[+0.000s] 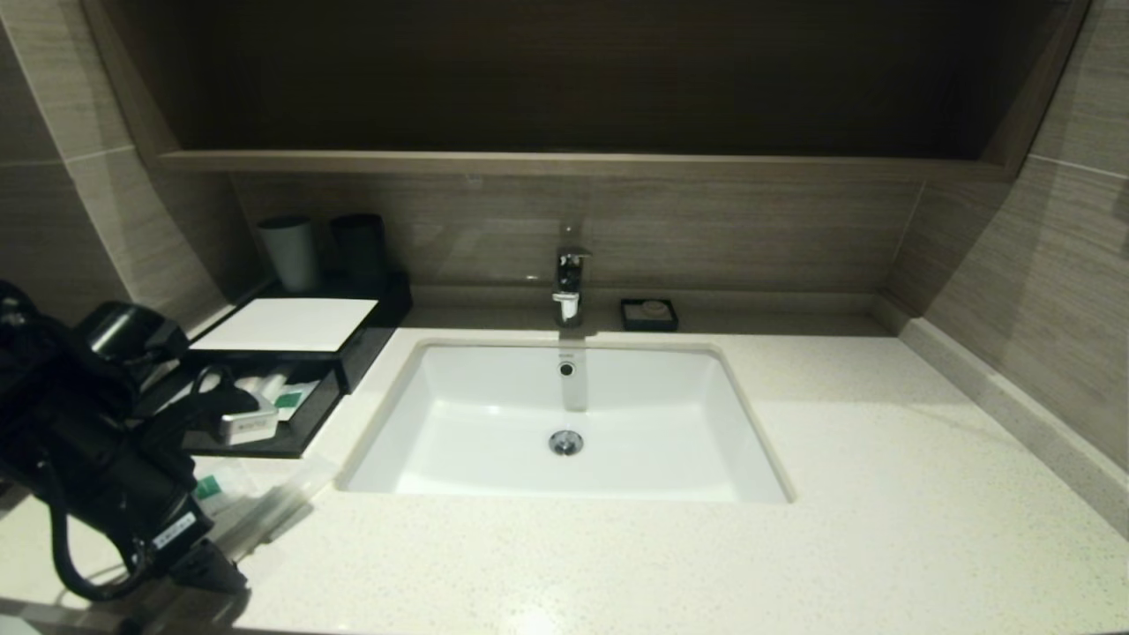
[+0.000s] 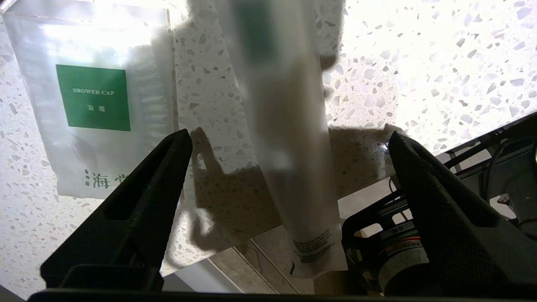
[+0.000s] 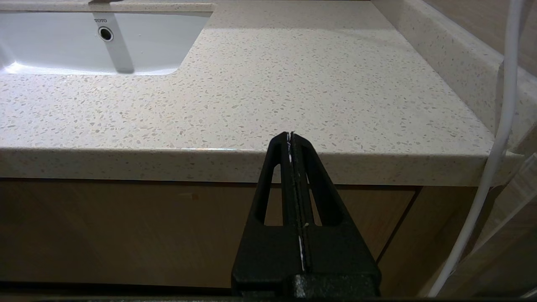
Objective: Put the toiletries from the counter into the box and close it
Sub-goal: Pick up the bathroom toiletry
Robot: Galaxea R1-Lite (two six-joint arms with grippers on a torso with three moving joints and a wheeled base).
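The jaws of the left gripper [image 2: 289,142] stand wide apart above the near left edge of the bench [image 1: 794,494], holding nothing; a long thin packet [image 2: 289,167] lies between the fingers [image 2: 151,197], its printed end hanging past the bench edge. Just beside it lies a flat sachet [image 2: 90,105], frosted white with a green square reading "SHOWER CAP". Both rest on the speckled stone, apart from each other, and nothing lies over them; only the gripper's shadow falls across the long one.

Behind them, against the left wall, sits the glossy black box [image 1: 291,331] with its white top panel and its front drawer [image 1: 256,414] pulled out; a packet with a green label [image 1: 287,399] lies inside the drawer. Two cups [image 1: 322,251] stand behind the box. The white sink [image 1: 564,423] fills the middle of the bench, a tap [image 1: 569,282] behind it and a small black soap dish [image 1: 649,314] to the tap's right.

The right gripper [image 3: 292,138] hangs higher than the bench's front edge, jaws pressed together.
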